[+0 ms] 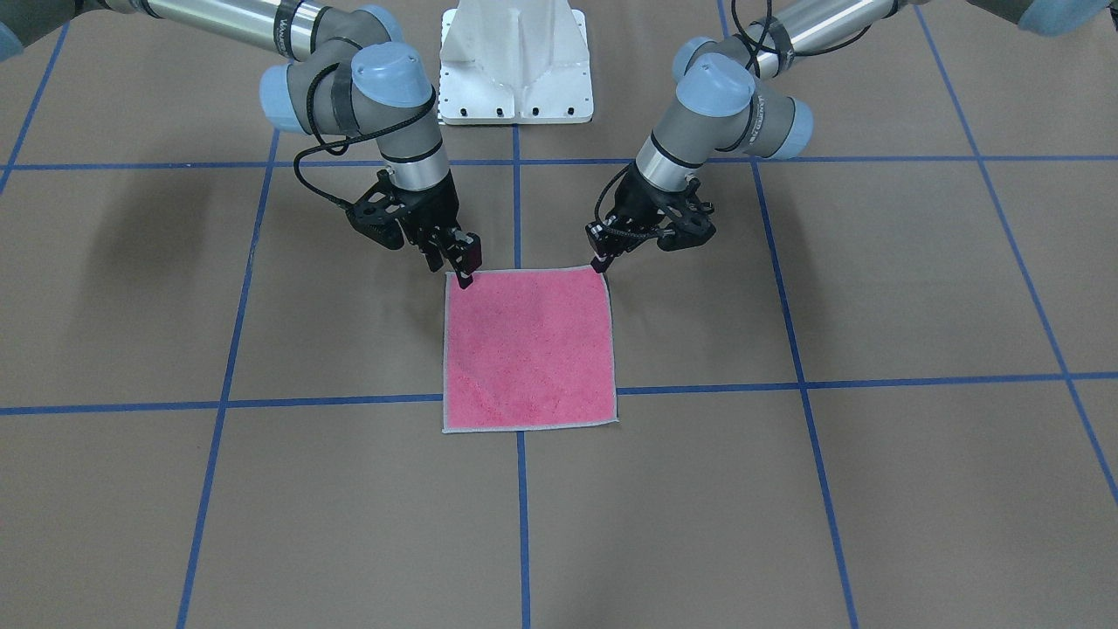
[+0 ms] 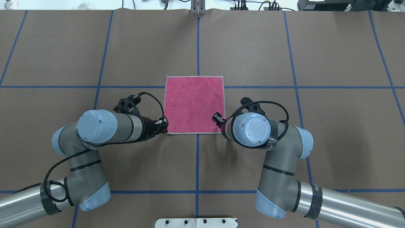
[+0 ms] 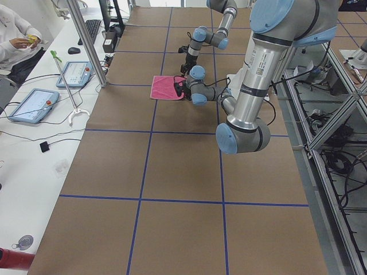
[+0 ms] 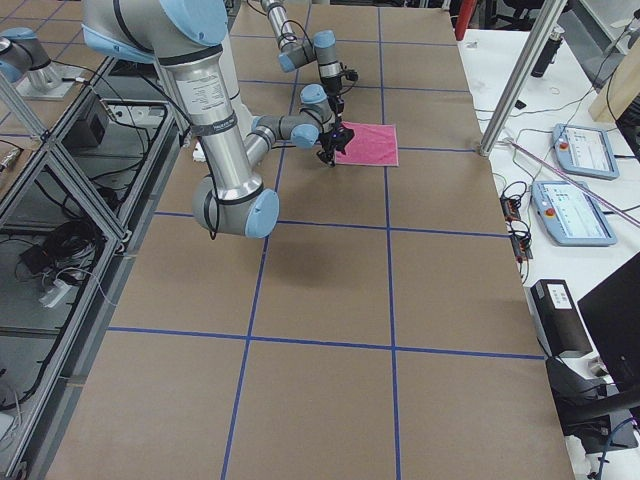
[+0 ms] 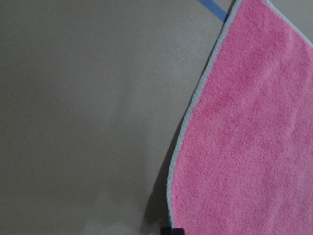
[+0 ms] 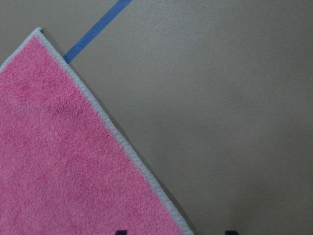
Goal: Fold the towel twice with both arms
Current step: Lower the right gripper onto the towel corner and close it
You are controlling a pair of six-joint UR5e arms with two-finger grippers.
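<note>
The towel (image 1: 528, 349) lies flat on the brown table, pink face up, with light grey edging; it also shows in the overhead view (image 2: 194, 106). My left gripper (image 1: 601, 262) sits at the towel's robot-side corner on my left. In the left wrist view its dark tip (image 5: 171, 230) is at the towel's edge (image 5: 195, 98), and it looks shut on that corner. My right gripper (image 1: 463, 266) is at the other robot-side corner. In the right wrist view its two tips stand apart, open, either side of the towel corner (image 6: 58, 161). The towel's dark grey face is hidden.
The white pedestal base (image 1: 515, 61) stands behind the arms. Blue tape lines (image 1: 524, 524) cross the table. In the exterior left view an operator (image 3: 17, 34), tablets (image 3: 34, 106) and a metal post (image 3: 86, 40) stand along the table's far side.
</note>
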